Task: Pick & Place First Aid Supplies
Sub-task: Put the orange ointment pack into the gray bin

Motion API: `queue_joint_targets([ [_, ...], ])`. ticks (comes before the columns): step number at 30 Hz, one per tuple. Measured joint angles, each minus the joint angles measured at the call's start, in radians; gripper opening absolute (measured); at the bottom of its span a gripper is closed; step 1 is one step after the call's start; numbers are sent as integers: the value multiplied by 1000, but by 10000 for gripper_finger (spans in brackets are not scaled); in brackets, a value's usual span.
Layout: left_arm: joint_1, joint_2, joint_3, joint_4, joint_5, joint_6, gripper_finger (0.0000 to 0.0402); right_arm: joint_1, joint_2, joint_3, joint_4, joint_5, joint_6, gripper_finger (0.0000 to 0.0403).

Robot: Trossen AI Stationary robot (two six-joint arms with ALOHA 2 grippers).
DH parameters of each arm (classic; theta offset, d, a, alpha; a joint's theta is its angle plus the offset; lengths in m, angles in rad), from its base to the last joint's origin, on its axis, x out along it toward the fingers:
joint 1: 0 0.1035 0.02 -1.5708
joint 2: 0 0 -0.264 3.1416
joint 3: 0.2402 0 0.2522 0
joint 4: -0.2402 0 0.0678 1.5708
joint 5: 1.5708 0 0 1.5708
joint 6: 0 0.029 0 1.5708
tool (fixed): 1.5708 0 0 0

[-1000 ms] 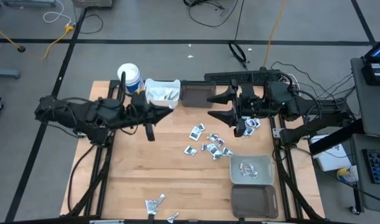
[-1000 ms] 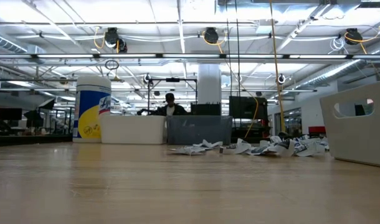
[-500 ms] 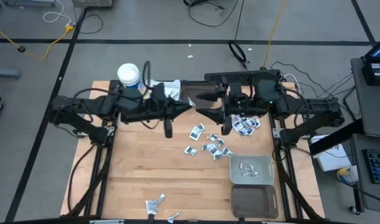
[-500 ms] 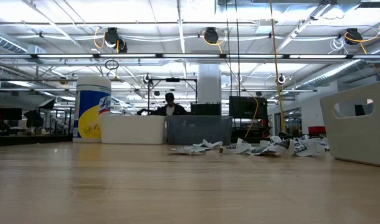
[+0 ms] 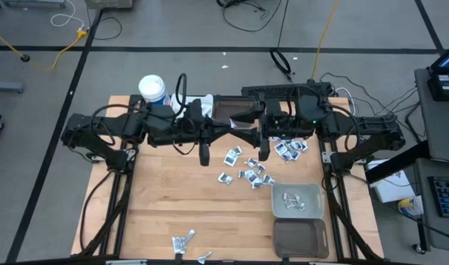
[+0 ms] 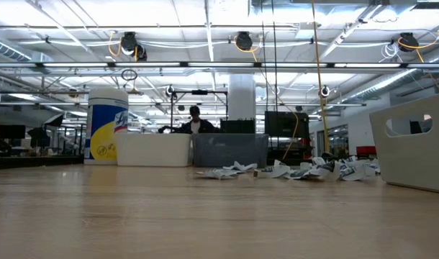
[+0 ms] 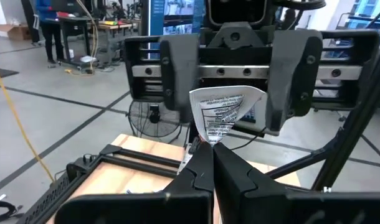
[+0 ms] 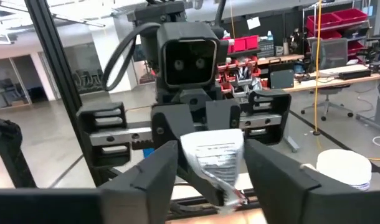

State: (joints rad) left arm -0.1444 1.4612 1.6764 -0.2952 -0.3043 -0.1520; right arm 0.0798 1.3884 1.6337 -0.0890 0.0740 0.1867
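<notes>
Packet (image 7: 222,113), white with dark print, is up in the air between the two arms over the back middle of the table (image 5: 165,213), near the dark bin (image 5: 228,109). Left gripper (image 7: 210,148) has its fingers pressed together on the packet's lower corner. Right gripper (image 8: 205,163) faces it, jaws apart, one on either side of the same packet; contact not clear from either wrist view. Reads as a hand-over from left arm to right, mid-air.

Loose packets (image 5: 246,168) scattered on the wood, centre right; more (image 5: 291,147) under the right arm, a few (image 5: 184,240) near the front edge. Grey bin (image 5: 297,200) at right front already holds some packets (image 5: 291,199). White bin (image 5: 202,107) and wipes canister at back left.

Next, likely: right jaws close fully on the packet before the left lets go, then carry to a bin. Thin, floppy sachet, so a slip or fold at release is the risk.
</notes>
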Motion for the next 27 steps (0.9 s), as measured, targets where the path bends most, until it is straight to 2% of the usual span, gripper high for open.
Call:
queue_joint_targets([
  [7, 0, 0, 0, 2, -6, -3, 0, 0, 1, 0, -2, 2, 14, 37],
  [9, 0, 0, 0, 10, -7, 2, 0, 0, 1, 0, 0, 2, 13, 12],
  [13, 0, -1, 0, 17, -2, -13, 11, 0, -5, 0, -1, 1, 21, 8],
  [19, 0, -29, 1, -25, 92, -61, 91, 1, -50, 0, -85, -3, 26, 2],
  [23, -8, -49, 0, -57, 100, -74, 150, 1, -96, 0, -269, -6, 84, 1],
  [27, -8, -75, 0, -55, 101, -89, 189, 17, -135, 6, -488, -28, 161, 1],
])
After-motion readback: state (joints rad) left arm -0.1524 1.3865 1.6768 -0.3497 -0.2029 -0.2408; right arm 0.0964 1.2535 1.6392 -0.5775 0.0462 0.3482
